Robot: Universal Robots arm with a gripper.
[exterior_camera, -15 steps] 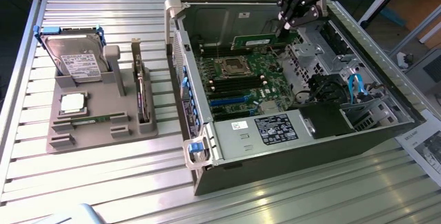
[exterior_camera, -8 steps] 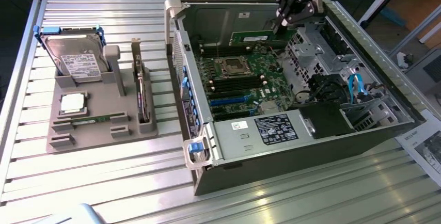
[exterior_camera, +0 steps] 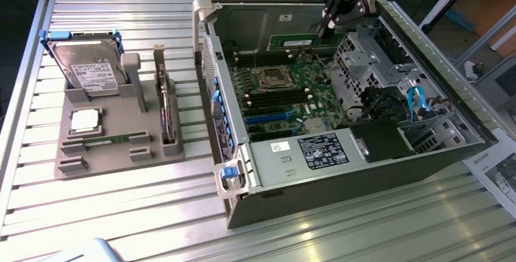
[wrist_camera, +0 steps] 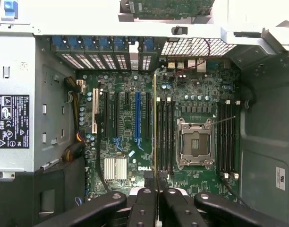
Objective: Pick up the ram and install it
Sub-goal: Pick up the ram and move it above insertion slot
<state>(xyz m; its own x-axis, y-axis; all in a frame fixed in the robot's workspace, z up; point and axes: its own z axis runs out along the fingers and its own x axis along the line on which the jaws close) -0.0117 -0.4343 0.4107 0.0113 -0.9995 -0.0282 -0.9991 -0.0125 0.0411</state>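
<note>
Gripper (wrist_camera: 156,184): clenched on the ram (wrist_camera: 155,127). In the wrist view the two black fingers (wrist_camera: 145,191) press in from either side of the stick's near end. The stick shows edge-on as a thin pale line running away from the fingertips.

Location of the ram: inside the open case (exterior_camera: 363,180), held above the motherboard (exterior_camera: 290,93). In the exterior view it is a narrow green strip reaching from the fingertips toward that view's left, close to the case's far wall. In the wrist view its edge lines up alongside the bank of black slots (wrist_camera: 165,137) next to the bare socket (wrist_camera: 195,144), on the side nearer the blue slot (wrist_camera: 137,118). I cannot tell whether the lower edge touches the board or a slot.

Case: lies on its side on the slatted table (exterior_camera: 121,214), with the open face up. The power supply (exterior_camera: 322,150) sits at the near end with its label showing.

Tray (exterior_camera: 121,153): grey, close beside the case on the exterior view's left. It holds a hard drive (exterior_camera: 90,72) standing upright, a silver processor (exterior_camera: 84,120) lying flat in front of it, and a dark card (exterior_camera: 165,114) on edge along the side nearest the case.
</note>
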